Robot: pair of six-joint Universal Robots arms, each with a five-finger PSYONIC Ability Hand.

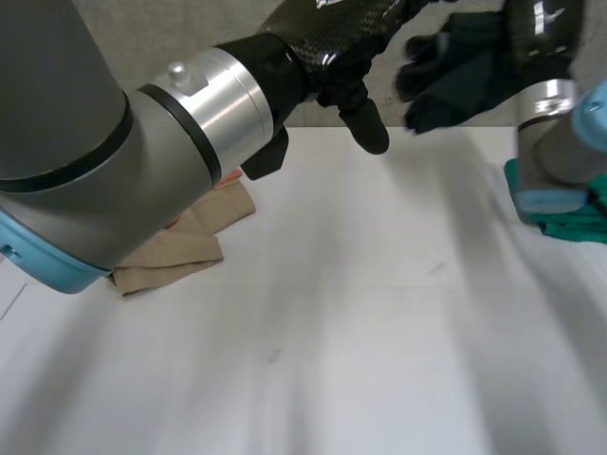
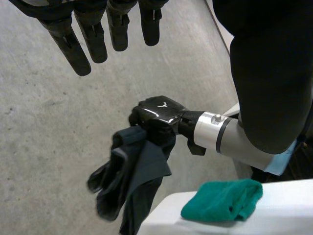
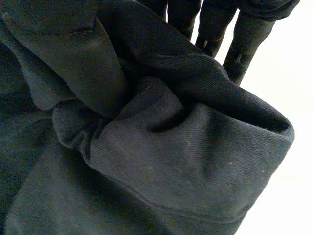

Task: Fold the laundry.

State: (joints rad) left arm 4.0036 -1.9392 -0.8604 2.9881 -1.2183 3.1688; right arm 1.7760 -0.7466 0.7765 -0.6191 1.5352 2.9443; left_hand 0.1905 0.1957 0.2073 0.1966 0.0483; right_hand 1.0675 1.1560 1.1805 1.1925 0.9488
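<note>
Starting at the left, the left arm (image 1: 85,142), smooth grey metal with a light-blue cap, crosses the near left of the white surface (image 1: 360,313) and covers part of the tan cloth (image 1: 185,248). That cloth lies on the surface at the left. It is a soft, matt fabric folded into a rough flat wedge, and its left portion is hidden behind the arm.

The left robot hand (image 1: 337,57) is raised above the far middle of the surface. Its black fingers (image 2: 95,39) are straight and spread, and it has hold of nothing. Its back has a woven carbon pattern.

To the right, the right robot hand (image 1: 422,81) is in the air at the far right and has hold of the dark cloth (image 2: 146,166). The fabric is bunched against its palm and hangs below it in loose folds, over the speckled grey floor (image 2: 44,127) just off the corner of the surface. In the right wrist view the dark cloth (image 3: 161,161) shows a fine twill weave and a stitched hem. The fingers (image 3: 244,39) reach past the bunch, and the thumb presses on top of the fabric.

At the far right, the green cloth (image 2: 222,200), thick and nubbly, lies on the surface as a folded, rounded bundle. In the head view the right arm (image 1: 560,142) hides much of it.
</note>
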